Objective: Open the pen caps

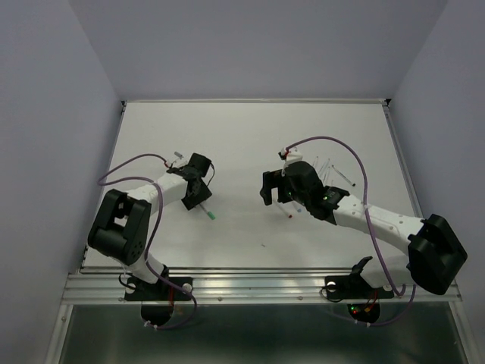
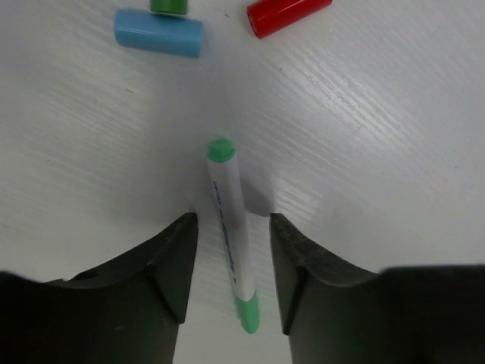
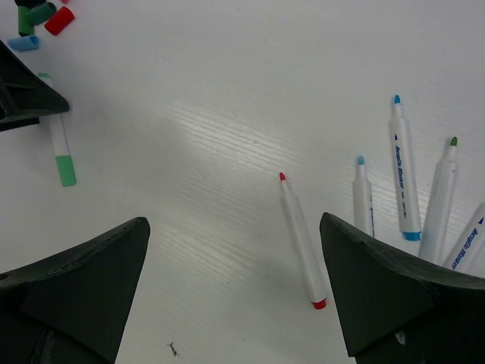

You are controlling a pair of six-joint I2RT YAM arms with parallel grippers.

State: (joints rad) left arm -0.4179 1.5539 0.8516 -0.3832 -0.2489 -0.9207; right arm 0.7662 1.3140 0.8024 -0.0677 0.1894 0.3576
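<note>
Three loose caps lie on the table (image 1: 250, 129) just beyond the left gripper (image 2: 231, 220): a blue cap (image 2: 158, 32), a red cap (image 2: 288, 14) and a green cap (image 2: 168, 6), the green one cut off by the top edge of the left wrist view and touching the blue. From the right wrist view the same cluster sits in the far top-left corner, with more caps than can be counted. Bare white surface separates the caps from a green pen (image 2: 229, 235), which lies flat, green at both ends, running lengthwise between the left fingers (image 2: 170, 258). These jaws stand apart, one on each side of the barrel, with a narrow strip of table showing on either side, so they are not touching it. The right gripper (image 3: 233, 220) hangs with its jaws spread wide and holds nothing; a red-tipped pen (image 3: 301, 243) lies on the table below the gap. Uncapped pens (image 3: 402, 171) fan out just beside that one, close to the right finger. Between the two arms, the surface is open.
</note>
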